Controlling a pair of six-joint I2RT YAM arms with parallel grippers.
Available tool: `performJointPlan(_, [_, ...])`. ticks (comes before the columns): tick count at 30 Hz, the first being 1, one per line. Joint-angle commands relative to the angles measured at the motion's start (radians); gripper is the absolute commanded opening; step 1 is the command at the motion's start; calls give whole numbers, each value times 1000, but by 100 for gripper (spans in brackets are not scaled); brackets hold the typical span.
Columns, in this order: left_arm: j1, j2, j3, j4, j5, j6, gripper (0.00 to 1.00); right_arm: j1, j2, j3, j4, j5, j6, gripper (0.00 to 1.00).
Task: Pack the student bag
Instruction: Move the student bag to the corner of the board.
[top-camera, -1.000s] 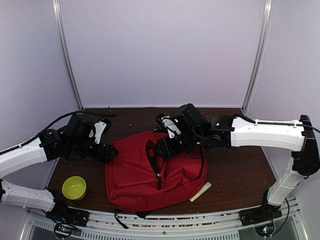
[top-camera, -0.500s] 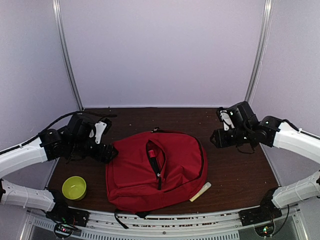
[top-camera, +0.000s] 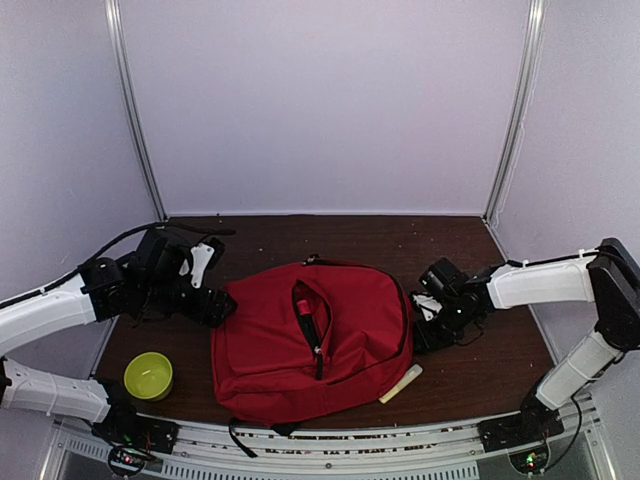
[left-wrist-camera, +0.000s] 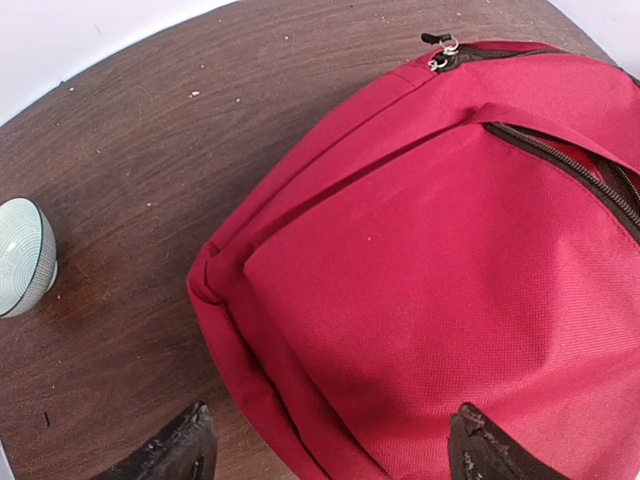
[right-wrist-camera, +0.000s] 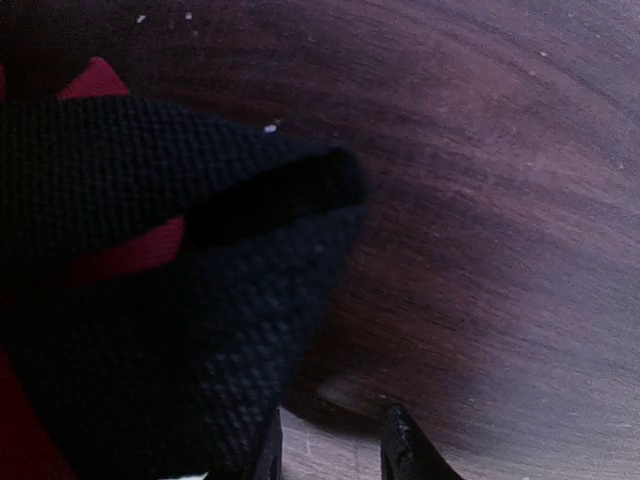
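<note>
Dark wooden table (top-camera: 480, 360) holds the red student bag (top-camera: 350, 330) at centre; we judge it soft, floppy, best pinched at its zip rim, left fingers (left-wrist-camera: 185, 450) wide and empty, right fingers (right-wrist-camera: 405, 450) slightly parted, empty.

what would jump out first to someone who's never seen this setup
The big red student bag fills the middle of the dark table, with one zip gaping open. Both arms flank it, the left gripper at its left edge and the right gripper low at its right edge. A lime green bowl sits at the near left.
</note>
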Motion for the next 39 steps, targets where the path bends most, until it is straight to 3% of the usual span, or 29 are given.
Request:
performJointPlan(1, [3,-24,4,9,-9,4,82,17,6,-44,50,-80,18,35])
performJointPlan(9, [3,15,25,15,3,16,82,76,-22,-143,34,-183,86,32])
performJointPlan(21, [3,42,43,33,10,37,82,285,-162,-163,-154,-135,144,30])
performJointPlan(27, [2,44,39,40,13,40,82,302,-242,-114,-249,-50,95,35])
performJointPlan(34, [2,4,30,28,3,29,83,342,-430,-57,-108,-7,36,36])
performJointPlan(39, [3,-35,16,8,-16,24,83,487,-563,-91,22,17,-137,41])
